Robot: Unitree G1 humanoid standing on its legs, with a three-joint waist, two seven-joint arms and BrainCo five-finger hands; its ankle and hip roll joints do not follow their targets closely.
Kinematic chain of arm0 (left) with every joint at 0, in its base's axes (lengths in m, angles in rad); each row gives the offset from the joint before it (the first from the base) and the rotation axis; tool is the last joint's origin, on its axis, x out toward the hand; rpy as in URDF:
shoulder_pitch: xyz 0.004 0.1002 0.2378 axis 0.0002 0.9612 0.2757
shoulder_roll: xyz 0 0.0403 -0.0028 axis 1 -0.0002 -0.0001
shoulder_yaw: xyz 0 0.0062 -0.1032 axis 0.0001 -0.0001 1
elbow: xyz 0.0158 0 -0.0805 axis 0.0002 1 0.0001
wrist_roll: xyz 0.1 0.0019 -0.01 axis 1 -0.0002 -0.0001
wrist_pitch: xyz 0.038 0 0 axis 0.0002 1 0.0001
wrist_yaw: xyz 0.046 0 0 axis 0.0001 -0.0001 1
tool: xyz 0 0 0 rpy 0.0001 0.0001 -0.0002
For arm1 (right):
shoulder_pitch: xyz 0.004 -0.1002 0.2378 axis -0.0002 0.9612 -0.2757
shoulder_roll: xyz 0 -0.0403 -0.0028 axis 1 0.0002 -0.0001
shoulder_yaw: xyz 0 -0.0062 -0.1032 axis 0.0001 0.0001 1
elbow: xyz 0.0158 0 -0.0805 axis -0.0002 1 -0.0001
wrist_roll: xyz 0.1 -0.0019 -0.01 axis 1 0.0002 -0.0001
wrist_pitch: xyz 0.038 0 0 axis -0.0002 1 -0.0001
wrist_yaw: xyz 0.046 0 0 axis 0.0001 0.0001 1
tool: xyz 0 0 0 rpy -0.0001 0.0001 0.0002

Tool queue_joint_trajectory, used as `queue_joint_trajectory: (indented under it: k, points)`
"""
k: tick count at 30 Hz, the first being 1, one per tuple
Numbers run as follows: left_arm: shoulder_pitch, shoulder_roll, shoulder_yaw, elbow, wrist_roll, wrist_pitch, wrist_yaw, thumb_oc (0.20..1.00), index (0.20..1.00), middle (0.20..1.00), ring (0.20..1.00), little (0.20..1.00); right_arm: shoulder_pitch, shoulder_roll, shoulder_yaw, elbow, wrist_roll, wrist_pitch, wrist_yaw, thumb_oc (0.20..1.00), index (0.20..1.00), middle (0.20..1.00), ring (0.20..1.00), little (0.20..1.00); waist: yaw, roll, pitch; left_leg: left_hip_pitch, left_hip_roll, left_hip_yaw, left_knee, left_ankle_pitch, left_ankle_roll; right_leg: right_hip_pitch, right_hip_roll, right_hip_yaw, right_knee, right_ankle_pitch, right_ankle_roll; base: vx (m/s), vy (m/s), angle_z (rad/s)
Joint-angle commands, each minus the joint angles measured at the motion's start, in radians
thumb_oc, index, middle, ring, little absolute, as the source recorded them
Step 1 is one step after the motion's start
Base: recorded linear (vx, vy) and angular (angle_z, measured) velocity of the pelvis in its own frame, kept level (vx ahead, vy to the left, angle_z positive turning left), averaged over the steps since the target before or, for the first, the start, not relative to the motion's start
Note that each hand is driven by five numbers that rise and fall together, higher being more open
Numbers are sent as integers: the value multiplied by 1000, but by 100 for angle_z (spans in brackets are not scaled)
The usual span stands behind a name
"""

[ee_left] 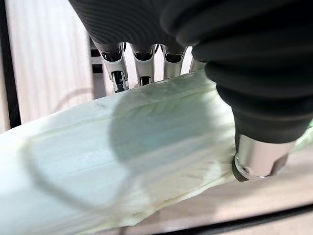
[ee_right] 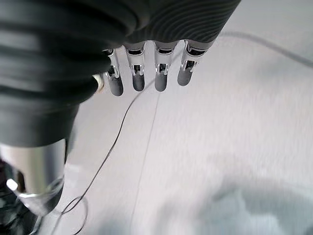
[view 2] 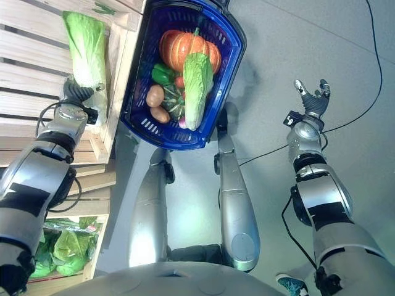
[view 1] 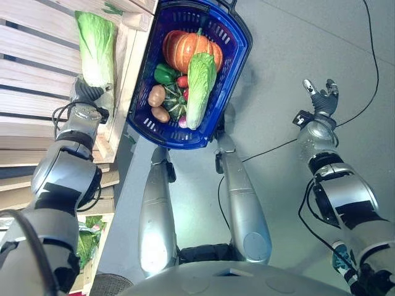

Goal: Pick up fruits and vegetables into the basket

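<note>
A pale green napa cabbage (view 1: 95, 46) lies on the wooden slatted shelf (view 1: 31, 61) at the left. My left hand (view 1: 86, 94) is at its near end; in the left wrist view the fingers (ee_left: 119, 78) reach over the cabbage (ee_left: 122, 161) and the thumb (ee_left: 259, 156) presses its near side. The blue basket (view 1: 244, 43) stands beside the shelf. It holds a pumpkin (view 1: 185, 48), another napa cabbage (view 1: 199, 86), a green pepper (view 1: 164, 74) and potatoes (view 1: 156, 95). My right hand (view 1: 322, 98) hovers open over the grey floor at the right, holding nothing.
The shelf's raised wooden rim (view 1: 123, 80) stands between the cabbage and the basket. A lower crate with bagged leafy greens (view 2: 62, 246) sits under the shelf. Grey floor (view 1: 278, 37) stretches out to the right of the basket.
</note>
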Motion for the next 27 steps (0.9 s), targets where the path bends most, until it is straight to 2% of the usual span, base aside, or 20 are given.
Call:
queue_joint_trajectory:
  k: [1, 6, 10, 13, 21, 27]
  points:
    - [64, -47, 85, -87, -44, -123, 75, 200, 200, 200, 200, 200, 65, 17, 18, -99, 64, -69, 74, 1000, 1000, 1000, 1000, 1000, 24, 9, -29, -8, -61, 9, -48, -9, 4, 35, 33, -75, 27, -99, 41, -10, -42, 3]
    - [191, -54, 121, -318, 36, -173, 198, 200, 200, 200, 200, 200, 148, 45, 38, -306, 109, -82, 138, 1000, 1000, 1000, 1000, 1000, 41, 16, -29, 12, -69, -1, -50, -14, 5, 59, 31, -81, 28, -108, 36, -16, -44, 3]
    - [297, -68, 119, -556, 173, -176, 310, 200, 200, 200, 200, 200, 232, 56, 52, -542, 103, -84, 139, 1000, 1000, 1000, 1000, 1000, 51, 21, -29, 17, -74, -10, -50, -9, 8, 69, 33, -87, 32, -108, 31, -11, -24, 8]
    - [324, -67, 110, -637, 229, -195, 336, 200, 200, 200, 200, 200, 261, 55, 57, -626, 84, -88, 157, 1000, 1000, 1000, 1000, 1000, 53, 23, -29, 20, -74, -10, -53, -6, 9, 74, 33, -87, 34, -107, 31, -1, -2, 1]
    - [345, -25, 68, -861, 349, -250, 288, 200, 200, 200, 200, 200, 322, 49, 82, -866, 1, -35, 221, 1000, 1000, 1000, 1000, 1000, 50, 23, -29, 38, -73, -8, -64, 1, 13, 91, 28, -92, 31, -102, 36, 0, 0, 0]
    - [310, 8, 15, -982, 411, -314, 204, 200, 200, 200, 200, 200, 309, 28, 125, -982, -24, 20, 297, 1000, 1000, 1000, 1000, 1000, 47, 20, -29, 51, -71, 0, -77, 10, 15, 104, 24, -97, 20, -92, 42, 0, 0, 0]
